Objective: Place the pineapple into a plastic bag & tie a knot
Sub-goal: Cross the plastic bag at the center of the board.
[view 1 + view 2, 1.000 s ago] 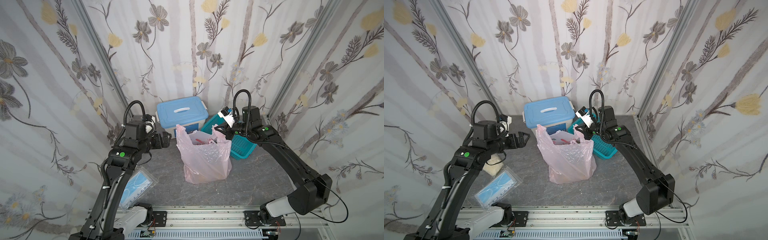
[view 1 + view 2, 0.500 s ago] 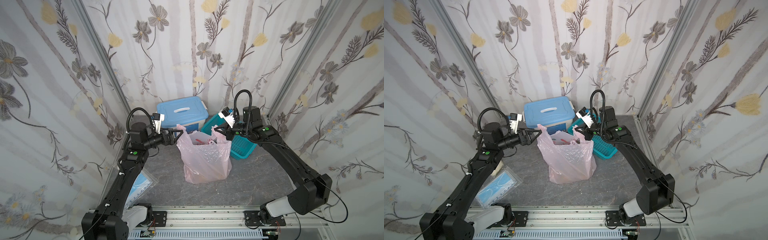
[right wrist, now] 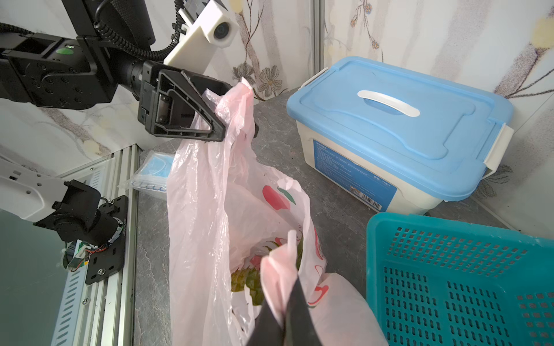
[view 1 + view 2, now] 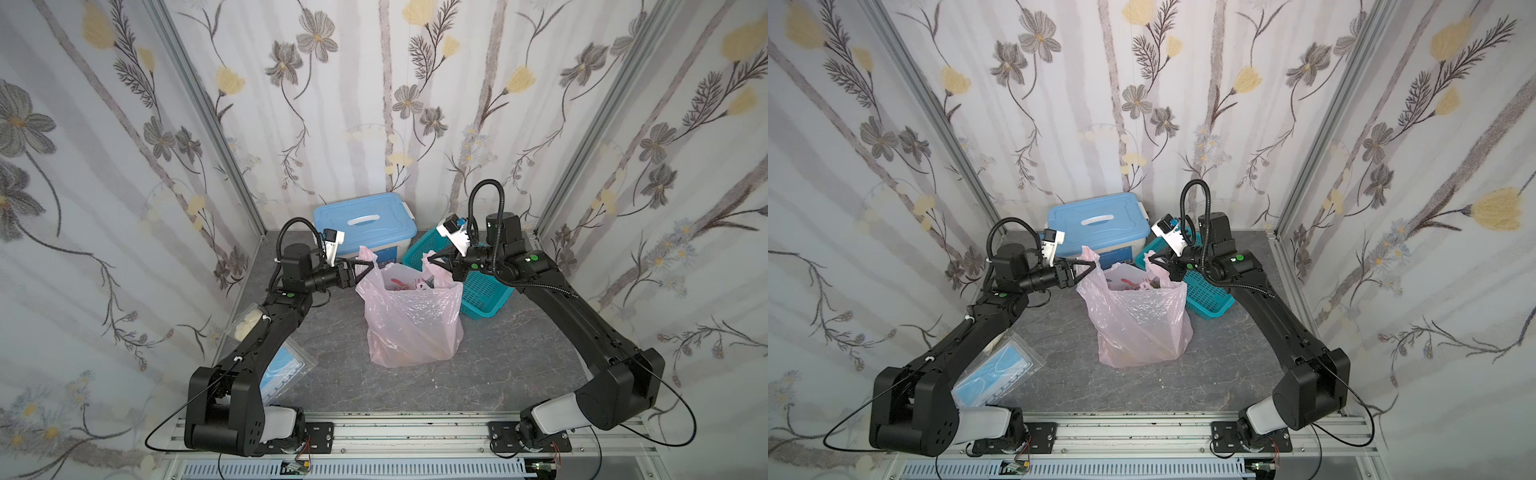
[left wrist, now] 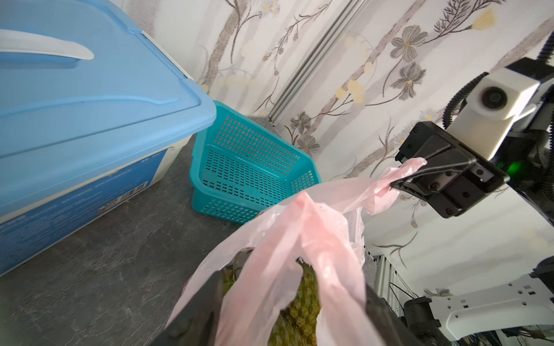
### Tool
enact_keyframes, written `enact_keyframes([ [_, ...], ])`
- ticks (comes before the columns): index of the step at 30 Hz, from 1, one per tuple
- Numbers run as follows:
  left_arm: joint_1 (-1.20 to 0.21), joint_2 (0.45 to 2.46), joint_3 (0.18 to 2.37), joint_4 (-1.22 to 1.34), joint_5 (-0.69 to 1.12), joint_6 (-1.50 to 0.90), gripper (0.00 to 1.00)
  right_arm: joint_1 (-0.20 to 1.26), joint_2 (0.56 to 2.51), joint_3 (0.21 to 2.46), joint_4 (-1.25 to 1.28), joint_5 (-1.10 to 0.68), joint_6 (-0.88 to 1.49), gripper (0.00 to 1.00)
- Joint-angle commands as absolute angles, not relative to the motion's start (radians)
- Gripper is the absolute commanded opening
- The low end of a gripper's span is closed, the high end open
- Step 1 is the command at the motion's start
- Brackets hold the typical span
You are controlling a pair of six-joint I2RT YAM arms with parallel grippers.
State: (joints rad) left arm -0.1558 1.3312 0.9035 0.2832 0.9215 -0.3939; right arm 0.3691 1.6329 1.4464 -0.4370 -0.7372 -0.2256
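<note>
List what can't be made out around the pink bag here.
- Pineapple: right wrist view, only a scaly patch shows; the plastic bag veils the rest.
- Left gripper: right wrist view, jaws apart around a handle loop; draped film hides whether they pinch it.
- Mask packet: both top views, partly under the left arm.
- Blue-lidded box's label: right wrist view, print too small to read.

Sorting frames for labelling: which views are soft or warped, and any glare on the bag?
Left wrist view: the plastic bag handle nearest the lens is blurred, the basket sharp. Right wrist view: the right gripper is a dark blur. Both top views: wall posts lean outward under the wide lens; light even, no strong glare.
</note>
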Motion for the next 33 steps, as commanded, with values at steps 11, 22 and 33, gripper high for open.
enact_keyframes([
  [11,-0.279,1.263,0.942,0.22,0.827,-0.31,0.03,0.411,1.606,1.533,-0.474,-0.732,-0.298,0.0],
  [22,-0.435,1.356,1.093,0.108,0.81,-0.132,0.09,0.522,1.608,1.52,-0.392,-0.966,-0.451,0.0],
  [33,-0.444,1.392,1.094,0.111,0.949,0.0,0.43,0.491,1.766,1.612,-0.365,-0.953,-0.405,0.0],
])
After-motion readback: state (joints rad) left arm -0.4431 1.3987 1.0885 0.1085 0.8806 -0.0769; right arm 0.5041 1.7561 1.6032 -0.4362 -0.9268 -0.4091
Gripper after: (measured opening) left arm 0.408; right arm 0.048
